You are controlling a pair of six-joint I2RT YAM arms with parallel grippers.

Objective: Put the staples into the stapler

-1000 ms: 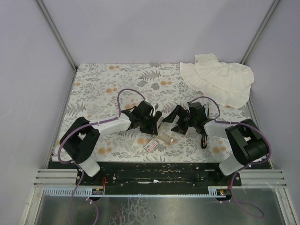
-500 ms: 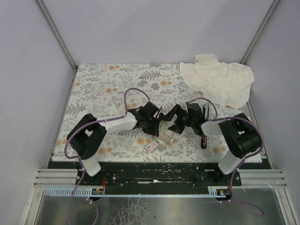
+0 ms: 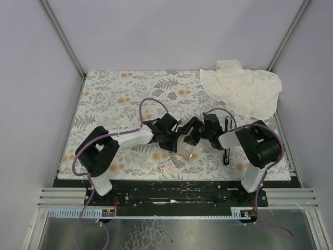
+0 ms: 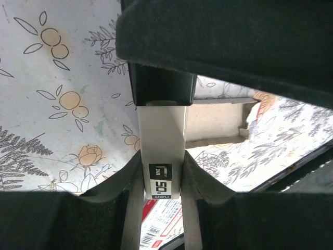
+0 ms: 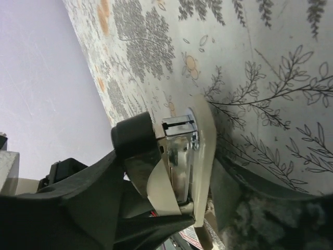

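The white stapler (image 3: 186, 147) hangs between both grippers at mid-table. My left gripper (image 3: 176, 139) is shut on its narrow white body (image 4: 161, 140), pinching it just above the black label. The right gripper (image 3: 194, 138) straddles the stapler (image 5: 200, 151) from the other side. Its jaws are open, and a thin gap shows beside the white base; the chrome magazine faces the camera. The staples are hidden. Only their small white box with a red label (image 3: 167, 165) lies on the cloth in front of the stapler, and it also shows under the left gripper (image 4: 161, 172) as a printed box (image 4: 158, 224).
A crumpled white cloth (image 3: 242, 91) lies at the back right. A thin black stick with a red mark (image 3: 227, 155) lies beside the right arm. The table carries a floral cover (image 3: 114, 99), with grey walls on three sides.
The right gripper has moved inward toward the left one over the stapler. The right gripper's jaws have narrowed around it. The left grip is unchanged.
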